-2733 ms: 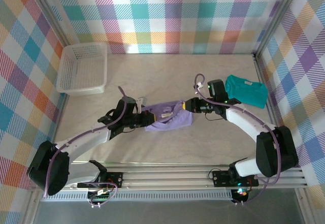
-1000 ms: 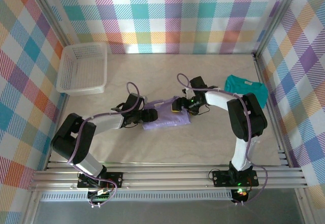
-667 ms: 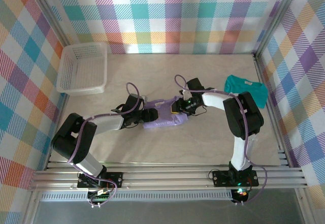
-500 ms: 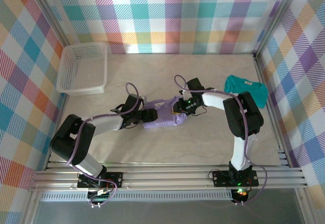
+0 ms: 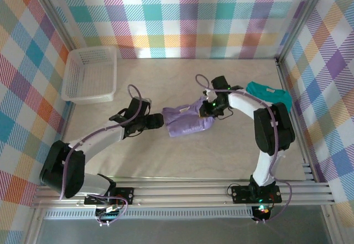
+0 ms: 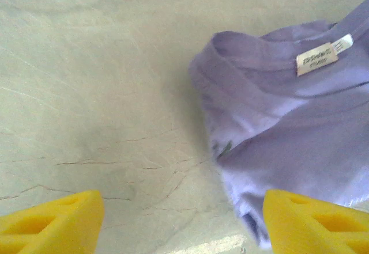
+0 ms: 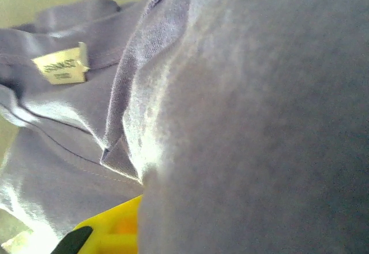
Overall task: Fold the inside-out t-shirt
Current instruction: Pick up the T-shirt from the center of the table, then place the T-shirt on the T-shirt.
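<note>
Bunched inside-out t-shirt [image 5: 188, 125] mid-bench [image 5: 166, 164], long axis left-right. Right pincer [image 5: 208, 109] nipped onto its right end. Left pincer [image 5: 159, 122] wide, empty, just off the collar end.

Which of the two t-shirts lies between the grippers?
The crumpled lavender cotton t-shirt, flanked by the open left gripper and the right gripper gripping its edge. The smaller teal-green t-shirt lies apart, farther right.

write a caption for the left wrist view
Left jaws open over the table, facing the bunched lavender shirt, neck label showing.
</note>
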{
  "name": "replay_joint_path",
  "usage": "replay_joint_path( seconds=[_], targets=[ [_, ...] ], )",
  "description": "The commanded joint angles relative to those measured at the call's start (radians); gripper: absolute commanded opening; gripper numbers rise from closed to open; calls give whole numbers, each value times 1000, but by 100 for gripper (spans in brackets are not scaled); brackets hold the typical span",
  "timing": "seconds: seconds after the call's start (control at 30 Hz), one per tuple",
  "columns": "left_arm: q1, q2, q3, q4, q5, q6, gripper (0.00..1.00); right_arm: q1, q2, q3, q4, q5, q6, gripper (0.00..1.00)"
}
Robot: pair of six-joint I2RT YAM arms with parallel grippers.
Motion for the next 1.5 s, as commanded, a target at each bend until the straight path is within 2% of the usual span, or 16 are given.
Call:
replay_joint_path(
  seconds=[0.0,0.17,0.37,0.57,0.67,0.8,1.07,1.27,1.37,1.47],
  targets=[
    [9,-73,38,-105,-64,20,73,-50,-69,124,-159,178,-172,0],
    [9,-143,63,-140,-53,3,73,-126,-86,240,-204,302,-246,0],
    [9,-173,91,-192,-69,25,74,-207,-15,443,-302,465,-346,0],
    [9,-177,90,-195,-60,31,74,-310,1,560,-345,448,-350,0],
    [8,-167,88,-188,-55,36,74,-356,2,590,-353,400,-335,0],
    [9,-143,94,-186,-48,44,74,-395,2,608,-371,409,-340,0],
    [9,-115,94,-166,-23,45,74,-526,-11,528,-322,389,-346,0],
    [9,-101,96,-164,-8,44,74,-615,71,493,-274,435,-358,0],
    [8,-101,92,-164,-7,39,74,-648,122,475,-265,495,-370,9],
    [9,-96,91,-165,-7,35,74,-671,195,476,-261,604,-359,34]
  ],
)
